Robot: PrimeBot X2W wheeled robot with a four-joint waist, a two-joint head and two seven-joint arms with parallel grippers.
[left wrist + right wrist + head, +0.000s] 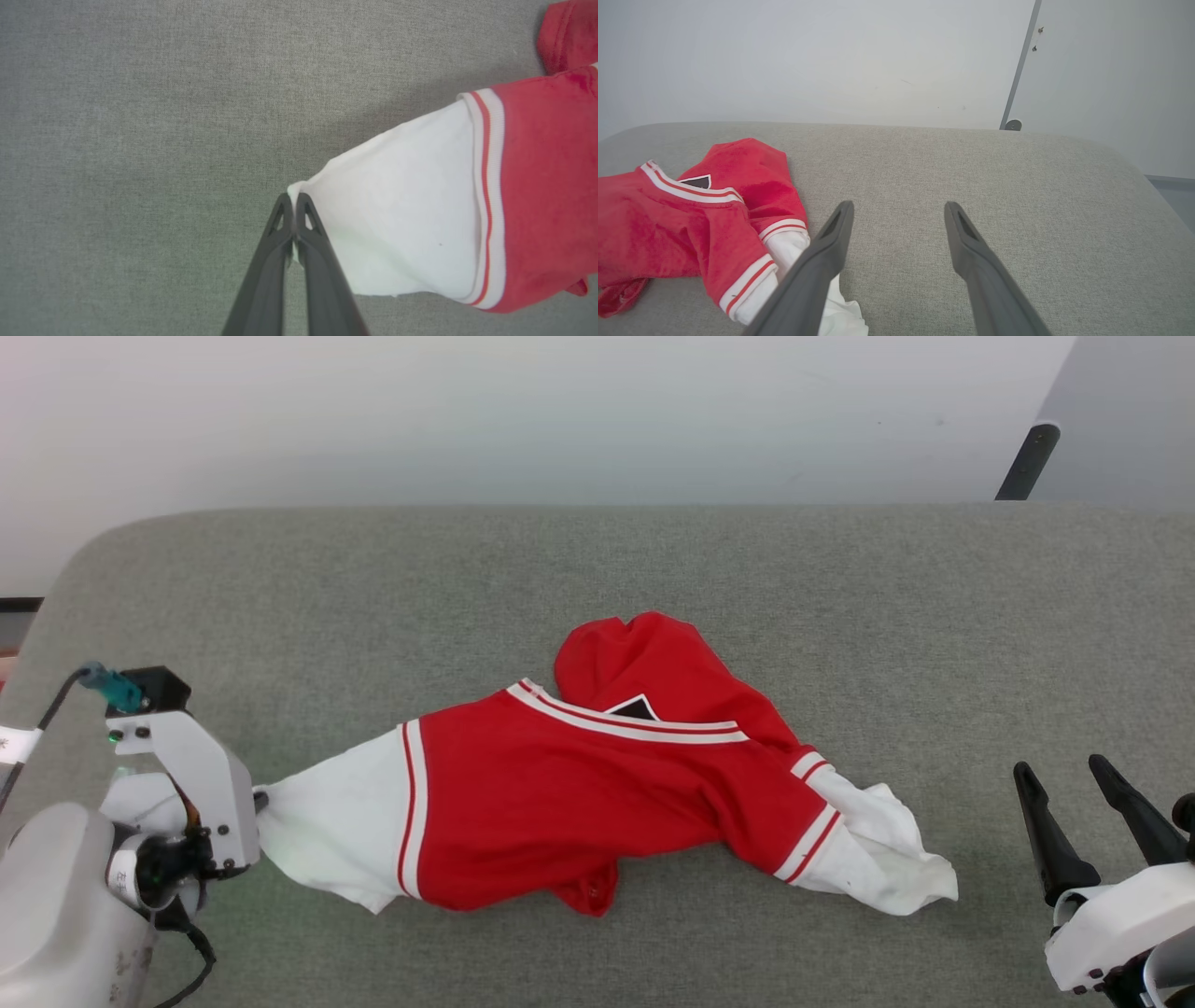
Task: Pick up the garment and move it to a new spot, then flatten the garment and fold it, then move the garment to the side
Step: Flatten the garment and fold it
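The garment (579,803) lies crumpled at the middle of the grey surface (840,579), nearer its front edge. The left hand (293,198) pinches the tip of its white sleeve (397,224) toward the left edge. The right hand (1062,767) stands spread near the front right corner, apart from the cloth.

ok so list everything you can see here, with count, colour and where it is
garment: one, red with white sleeves and striped trim, crumpled mid-surface
padded surface: one, grey fabric, under the garment
wall: one, pale, behind the surface
bar: one, dark, slanted, far right behind the surface
left claw: one, dark fingers, shut on the tip of the garment's white sleeve, left side
right claw: one, dark fingers, open, near right, apart from the garment
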